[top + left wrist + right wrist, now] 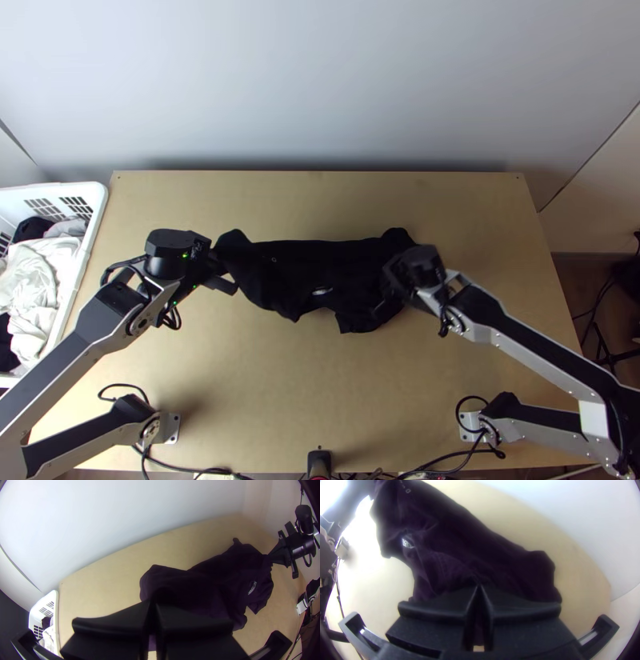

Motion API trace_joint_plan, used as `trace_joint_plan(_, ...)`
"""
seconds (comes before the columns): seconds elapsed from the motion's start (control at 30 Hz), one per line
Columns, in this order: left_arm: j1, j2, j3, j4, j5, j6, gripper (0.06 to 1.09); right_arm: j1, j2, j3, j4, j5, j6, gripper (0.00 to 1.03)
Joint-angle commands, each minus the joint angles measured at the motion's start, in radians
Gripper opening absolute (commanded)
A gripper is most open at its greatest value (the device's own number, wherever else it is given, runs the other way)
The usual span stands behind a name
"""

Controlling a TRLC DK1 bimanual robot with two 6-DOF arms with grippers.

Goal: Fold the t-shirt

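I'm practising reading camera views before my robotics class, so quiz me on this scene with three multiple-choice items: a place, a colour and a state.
1. In the top view, the laundry basket is at which side of the table?
A right
B left
C far

2. The t-shirt is:
A yellow
B white
C dark

3. The right gripper has its jaws:
A shut on the t-shirt
B wide open
C shut on the basket

Key:
1 B: its rim runs along the table's left edge.
2 C: it shows near-black against the light wood.
3 A: the left wrist view shows them pinching the t-shirt's edge.
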Motion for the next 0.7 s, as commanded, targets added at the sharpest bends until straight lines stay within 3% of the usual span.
trace_joint_plan(0.0, 0.016, -0.02, 0.049, 0.001, -0.001, 0.003, 0.1, -0.077, -0.035, 0.157, -0.089, -0.014, -0.031, 0.03)
trace_joint_plan(0.23, 0.073, -0.023, 0.19, 0.001, -0.001, 0.005, 0.1, -0.115, -0.062, 0.42, -0.19, -0.008, -0.061, 0.03)
trace_joint_plan(0.67, 0.148, -0.087, 0.472, 0.073, -0.001, 0.086, 0.1, -0.068, -0.033, 0.89, -0.279, 0.133, -0.12, 0.03)
